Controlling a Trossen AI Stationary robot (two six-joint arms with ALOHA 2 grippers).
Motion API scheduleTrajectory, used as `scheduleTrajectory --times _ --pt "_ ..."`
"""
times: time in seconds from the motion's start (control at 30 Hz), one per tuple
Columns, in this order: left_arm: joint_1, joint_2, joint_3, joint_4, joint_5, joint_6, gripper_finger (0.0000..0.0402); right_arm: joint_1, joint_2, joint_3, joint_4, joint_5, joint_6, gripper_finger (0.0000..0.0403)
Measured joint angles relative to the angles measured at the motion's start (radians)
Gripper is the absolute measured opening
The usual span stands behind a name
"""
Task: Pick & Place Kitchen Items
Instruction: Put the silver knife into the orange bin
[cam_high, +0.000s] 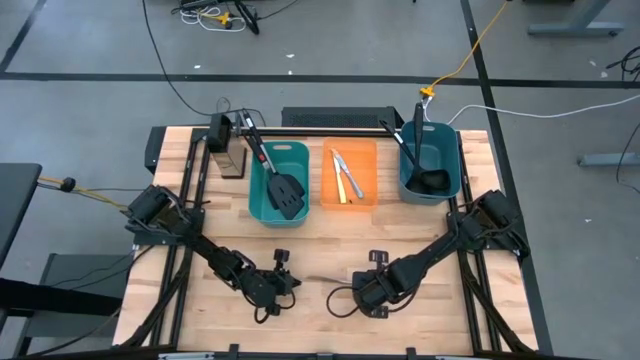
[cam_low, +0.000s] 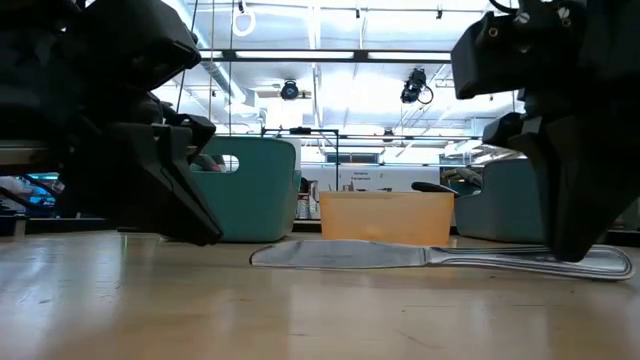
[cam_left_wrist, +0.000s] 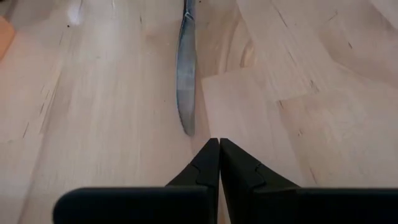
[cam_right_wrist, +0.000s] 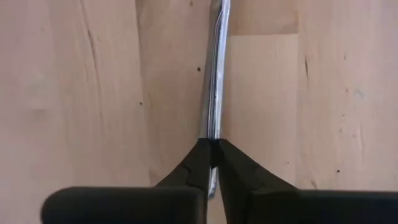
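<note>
The right gripper sits low at the front middle of the table, its fingers pinched on the handle of a silver table knife that lies flat on the wood. The left gripper is just beside the knife's blade tip, fingers pressed together on nothing, resting near the boards.

The pale butcher-block wooden table shows seams and small dark specks; the front half around the two grippers is bare apart from the knife, leaving free wood on both sides and towards the near edge.

Along the back stand three bins in a row: a teal rectangular plastic bin holding black slotted spatulas with red-marked handles, an orange rectangular plastic bin with another silver knife and a thin yellowish stick, and a second teal bin holding black ladles. A small dark box stands by the back left corner.

Beyond the table is grey floor with cables; the low view shows bright ceiling lights behind.
</note>
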Motion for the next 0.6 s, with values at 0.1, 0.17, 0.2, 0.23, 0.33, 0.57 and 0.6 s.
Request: scheduleTrajectory --times 0.1,0.17,0.2,0.23,0.33,0.57,0.6 --pt "0.0 -0.001 0.0 0.0 0.001 -0.001 0.0016 -0.001 0.0 0.017 -0.009 -0.001 -0.02 0.0019" --pt "0.0 -0.001 0.001 0.0 0.001 -0.003 0.0016 -0.002 0.0 0.018 -0.01 0.003 -0.02 0.0016" --pt "0.0 -0.001 0.001 -0.001 0.001 -0.004 0.0016 -0.003 0.0 0.018 -0.011 0.004 -0.02 0.0015" --pt "0.0 -0.001 0.001 -0.003 0.001 -0.007 0.0016 -0.003 0.003 0.019 -0.01 0.002 -0.02 0.0015" --pt "0.0 -0.001 0.001 -0.01 0.001 -0.017 0.0016 -0.002 0.004 0.019 -0.008 0.007 -0.02 0.0015" --pt "0.0 -0.002 0.002 -0.01 0.005 -0.016 0.0016 -0.004 0.004 0.019 0.003 0.021 -0.02 0.0016" --pt "0.0 -0.002 0.002 -0.01 0.005 -0.013 0.0016 -0.004 0.004 0.019 0.007 0.022 -0.02 0.0016"
